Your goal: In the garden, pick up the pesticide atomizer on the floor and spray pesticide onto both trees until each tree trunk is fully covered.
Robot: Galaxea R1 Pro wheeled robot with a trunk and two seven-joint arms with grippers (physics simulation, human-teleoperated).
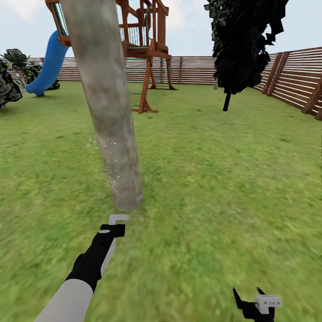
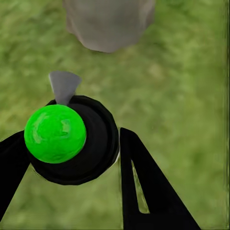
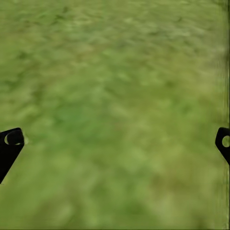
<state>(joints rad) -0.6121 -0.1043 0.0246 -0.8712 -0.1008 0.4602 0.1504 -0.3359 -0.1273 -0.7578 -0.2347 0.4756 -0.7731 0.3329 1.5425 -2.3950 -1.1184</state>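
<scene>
A thick mottled grey-brown tree trunk [image 1: 107,103] leans up from the grass [image 1: 201,188] left of centre; fine white pesticide specks [image 1: 114,157] dot its lower part. My left gripper [image 1: 113,230] reaches toward the trunk's base and is shut on the pesticide atomizer [image 2: 72,139], a dark bottle with a bright green dot [image 2: 55,133]. Its grey nozzle [image 1: 118,219] points at the trunk base [image 2: 108,24] a short way ahead. My right gripper [image 1: 249,296] hangs low at the right, open over bare grass [image 3: 115,96], with its fingertips [image 3: 11,141] spread wide.
A wooden play tower [image 1: 145,49] with a blue slide [image 1: 47,67] stands behind the trunk. A dark-leaved tree on a thin stem [image 1: 243,44] is at the back right. A slatted brown fence [image 1: 295,80] edges the lawn. Bushes [image 1: 9,85] sit far left.
</scene>
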